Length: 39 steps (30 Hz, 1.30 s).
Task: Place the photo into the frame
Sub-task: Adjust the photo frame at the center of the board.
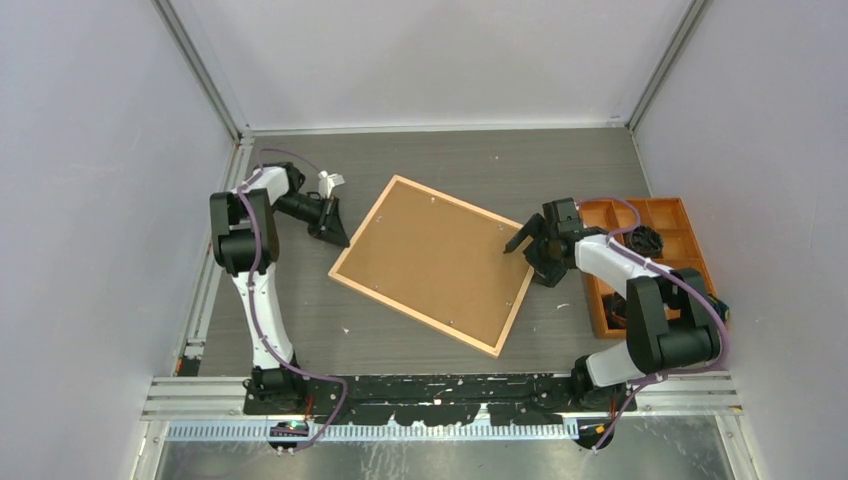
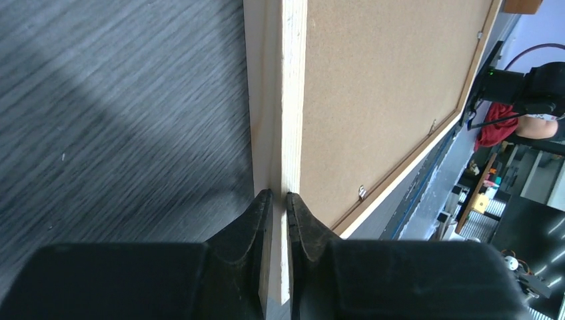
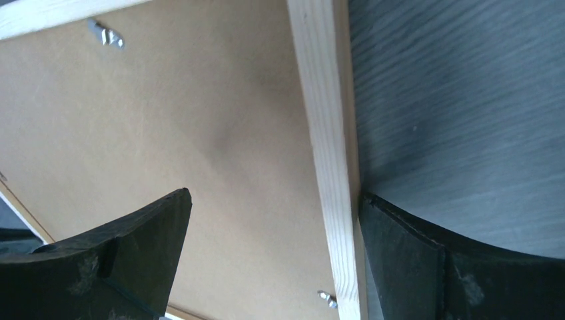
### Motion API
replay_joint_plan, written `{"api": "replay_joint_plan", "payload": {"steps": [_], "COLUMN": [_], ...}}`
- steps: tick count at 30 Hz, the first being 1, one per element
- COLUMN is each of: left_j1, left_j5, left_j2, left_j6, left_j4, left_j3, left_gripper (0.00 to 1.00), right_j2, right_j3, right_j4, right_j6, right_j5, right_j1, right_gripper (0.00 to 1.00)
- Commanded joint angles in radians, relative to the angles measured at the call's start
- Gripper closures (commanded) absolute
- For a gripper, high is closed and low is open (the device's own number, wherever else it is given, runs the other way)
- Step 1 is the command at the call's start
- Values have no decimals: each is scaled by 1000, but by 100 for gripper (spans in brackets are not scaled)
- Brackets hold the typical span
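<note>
On the frame (image 2: 292,100) edge, left gripper (image 2: 278,197) seemingly clamped; right gripper (image 3: 276,197) spread wide.

— Where could a hand pass on the table (image 1: 450,160)?
— Along the far strip behind the frame (image 2: 293,100), and the near strip before the arm bases (image 1: 430,392); both lie bare.
— The sides?
— Tight. The left gripper (image 2: 279,197) pinches the frame's left corner rail; the right gripper (image 3: 276,195) straddles the right rail, jaws wide. The orange tray (image 1: 665,215) stands just beyond it.
</note>
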Motion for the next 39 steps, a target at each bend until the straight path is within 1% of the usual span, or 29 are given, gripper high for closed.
{"api": "replay_joint_plan", "payload": {"steps": [1,6,11,14,18,21,22,24,25,27,28,30,32,35,39], "left_j1": [1,-1,-4,-6,-11,-11,-10,-4,1,11,16,15,9,-1,-9], "left_j5": [25,12,19,59,75,69,68,69,70,73,75,88,100,92,69], "left_j2": [-37,-46,-93,-124,-148,-156,-157,-158,-156,-144,-132,-101,-64,-21,3], "left_j6": [41,78,141,210,290,317,323,315,289,204,143,81,48,19,1], "left_j4": [-2,-23,-63,-117,-182,-210,-217,-215,-198,-146,-119,-88,-83,-86,-74], "left_j3": [-37,-62,-127,-183,-231,-248,-247,-234,-214,-179,-142,-85,-28,31,41], "left_gripper": [87,89,89,89,88,83,81,74,69,67,63,61,62,66,73], "right_j2": [58,98,151,146,117,87,81,80,88,124,154,229,310,442,577], "right_j3": [18,40,129,193,280,318,328,343,348,368,405,476,536,623,734], "right_j4": [137,167,160,87,-54,-65,-58,-15,25,94,115,132,165,206,233], "right_j6": [-3,-11,-8,13,14,25,36,67,90,122,127,129,145,184,219], "right_j5": [-26,-48,-71,-30,110,151,148,91,35,-33,-51,-63,-78,-100,-126], "right_j1": [-24,-53,-60,-60,-61,-60,-57,-49,-24,36,98,191,266,349,422], "right_gripper": [0,0,1,2,2,3,3,5,7,8,9,10,12,16,20]}}
